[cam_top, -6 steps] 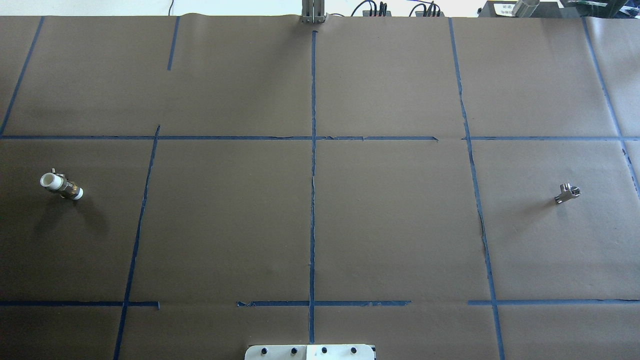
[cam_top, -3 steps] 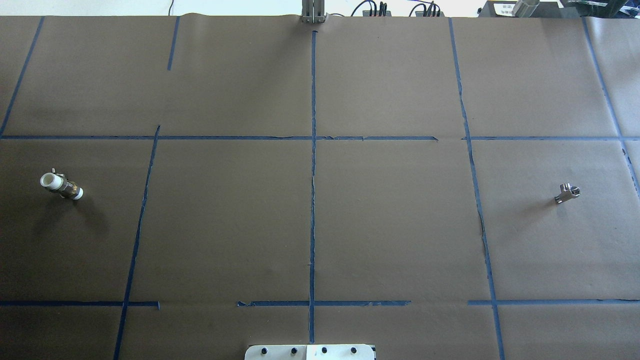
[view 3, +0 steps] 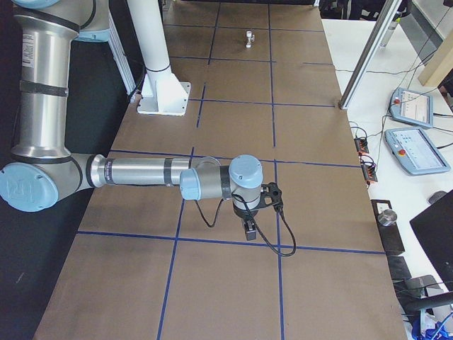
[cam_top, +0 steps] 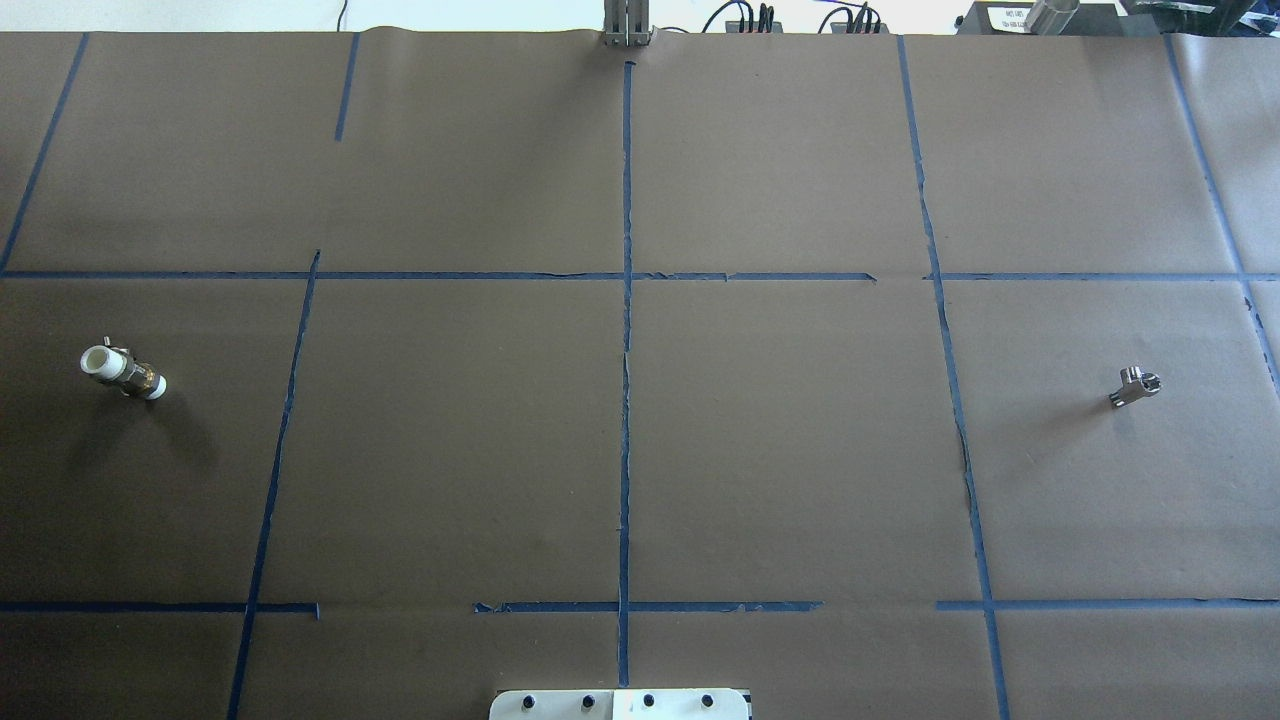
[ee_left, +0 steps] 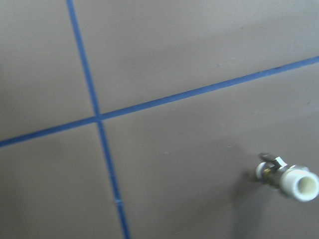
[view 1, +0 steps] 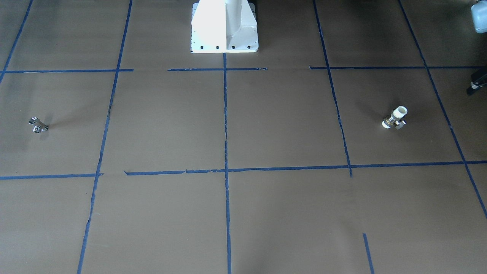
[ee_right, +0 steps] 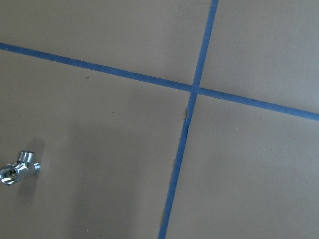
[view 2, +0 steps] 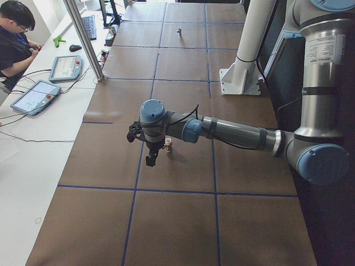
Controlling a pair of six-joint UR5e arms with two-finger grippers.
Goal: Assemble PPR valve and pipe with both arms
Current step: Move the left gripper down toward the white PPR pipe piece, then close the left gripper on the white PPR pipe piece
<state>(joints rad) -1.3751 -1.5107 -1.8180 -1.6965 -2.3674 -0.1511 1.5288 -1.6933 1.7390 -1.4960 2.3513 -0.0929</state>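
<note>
The PPR valve (cam_top: pixel 122 371), white ends with a brass middle, lies alone on the brown paper at the table's left; it also shows low right in the left wrist view as the valve (ee_left: pixel 289 178). The pipe (cam_top: pixel 1135 386), a small chrome bent fitting, lies alone at the far right and shows low left as the pipe (ee_right: pixel 17 169). My left gripper (view 2: pixel 150 160) hangs above the table just beside the valve (view 2: pixel 167 145), without touching it. My right gripper (view 3: pixel 249 232) points down over the right end. I cannot tell whether either gripper is open or shut.
Blue tape lines (cam_top: pixel 626 350) split the brown paper into squares. The white robot base (view 1: pixel 224 26) stands at the table's near edge. A person (view 2: pixel 14 39) sits at a side bench with teach pendants (view 2: pixel 33 97). A metal post (view 2: pixel 83 39) rises at the table's far edge.
</note>
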